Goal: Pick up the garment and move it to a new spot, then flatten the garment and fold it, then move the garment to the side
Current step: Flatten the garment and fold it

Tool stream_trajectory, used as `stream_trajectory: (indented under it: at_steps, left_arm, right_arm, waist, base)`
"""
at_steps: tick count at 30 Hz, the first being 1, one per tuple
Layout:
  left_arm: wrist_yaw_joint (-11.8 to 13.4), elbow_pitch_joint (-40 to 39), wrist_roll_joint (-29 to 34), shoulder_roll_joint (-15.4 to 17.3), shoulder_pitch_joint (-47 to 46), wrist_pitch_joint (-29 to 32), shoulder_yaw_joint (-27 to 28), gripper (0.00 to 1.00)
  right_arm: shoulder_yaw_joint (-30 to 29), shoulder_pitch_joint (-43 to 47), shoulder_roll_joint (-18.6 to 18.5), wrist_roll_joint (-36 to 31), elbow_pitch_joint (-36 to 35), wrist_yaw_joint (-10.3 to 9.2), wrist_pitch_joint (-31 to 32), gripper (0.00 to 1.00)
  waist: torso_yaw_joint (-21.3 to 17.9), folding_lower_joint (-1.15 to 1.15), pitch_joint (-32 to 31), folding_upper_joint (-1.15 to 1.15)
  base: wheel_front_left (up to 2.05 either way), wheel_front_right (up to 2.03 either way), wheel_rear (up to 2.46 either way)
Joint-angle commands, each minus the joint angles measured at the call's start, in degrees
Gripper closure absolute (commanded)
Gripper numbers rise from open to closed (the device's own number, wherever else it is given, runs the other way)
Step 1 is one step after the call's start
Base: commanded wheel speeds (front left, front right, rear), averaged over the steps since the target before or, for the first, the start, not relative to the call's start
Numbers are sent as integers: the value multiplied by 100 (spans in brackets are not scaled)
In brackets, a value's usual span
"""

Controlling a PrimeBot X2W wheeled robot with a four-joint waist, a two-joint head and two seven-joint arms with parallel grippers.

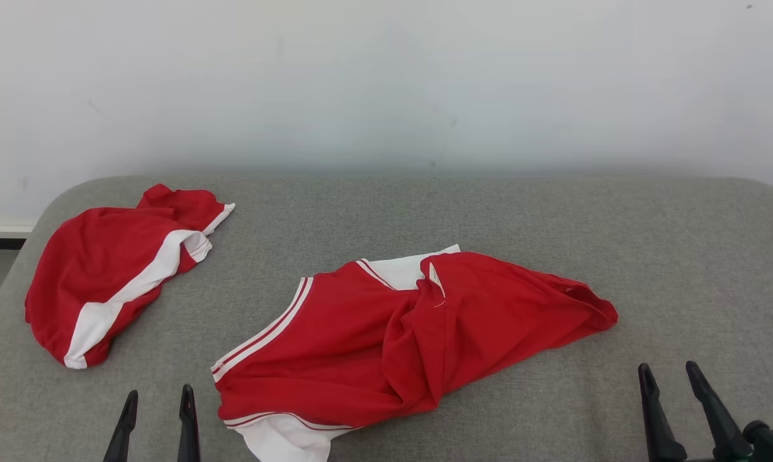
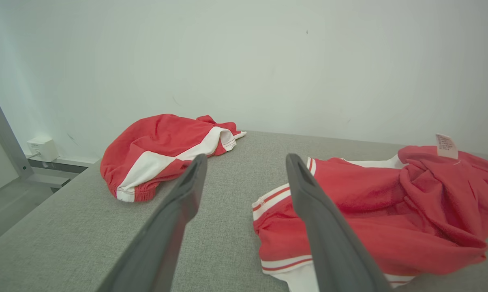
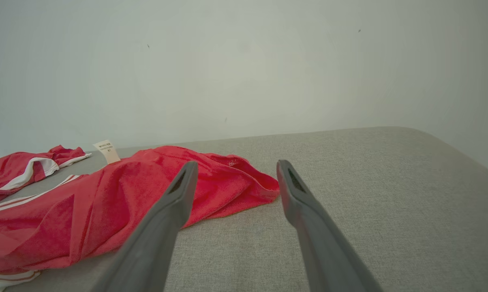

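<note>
A crumpled red garment with white trim [image 1: 399, 333] lies in the middle of the grey padded table [image 1: 682, 256], its white label turned up. In the left wrist view the same garment [image 2: 390, 211] sits to the right of the fingers, and in the right wrist view the garment [image 3: 106, 202] spreads to the left. My left gripper [image 1: 158, 398] is open near the table's front edge, just left of the garment's lower hem. My right gripper [image 1: 669, 372] is open at the front right, a little short of the garment's right tip. Nothing is between either pair of fingers.
A second bunched red and white garment [image 1: 110, 269] lies at the table's far left, near the edge, also seen as a red heap [image 2: 163, 150] in the left wrist view. A pale wall [image 1: 386, 77] runs behind the table. A wall socket [image 2: 43, 148] sits low at the left.
</note>
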Motion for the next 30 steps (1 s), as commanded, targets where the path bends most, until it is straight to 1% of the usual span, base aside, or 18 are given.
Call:
stream_trajectory:
  at_steps: [1, 8, 13, 16, 19, 21, 25, 30]
  left_arm:
    - [1, -21, 59, -2, 103, -19, 23, 0]
    - [-25, -6, 62, -2, 129, -19, 61, 0]
    - [-46, 14, 39, -2, -27, -19, -79, 0]
    - [-46, 36, 8, -2, -56, -19, -162, 0]
    - [-58, 94, -3, -2, -127, -19, -247, 0]
    - [-49, 135, -6, -3, -154, -19, -300, 0]
    - [-54, 183, -32, -2, -222, -19, -405, 0]
    - [-56, 245, -94, -3, -341, -19, -533, 0]
  right_arm:
    - [4, 44, 26, -29, -21, -13, -1, 0]
    - [36, 114, 125, -66, 26, -13, -1, 0]
    - [318, -127, 108, -28, 100, -13, -1, 0]
    - [531, -416, 148, 47, 275, -13, -1, 0]
    - [851, -862, 126, 24, 622, -13, -2, 0]
    - [1100, -1212, 129, 37, 985, -13, -1, 0]
    - [1456, -1950, 220, 12, 1849, -13, 48, 0]
    - [1726, -2722, 292, 77, 2971, -13, 172, 0]
  waist:
    - [-20, 1, -1, 0]
    - [-41, 1, -15, 0]
    - [196, 1, -18, 0]
    - [396, 1, 4, 0]
    - [610, 1, 51, 0]
    - [754, 1, 80, 0]
    - [1043, 1, 159, 0]
    - [1403, 1, 284, 0]
  base:
    - [0, 0, 0]
    - [0, 0, 0]
    - [0, 0, 0]
    - [0, 0, 0]
    - [0, 0, 0]
    - [0, 0, 0]
    - [0, 0, 0]
    - [0, 0, 0]
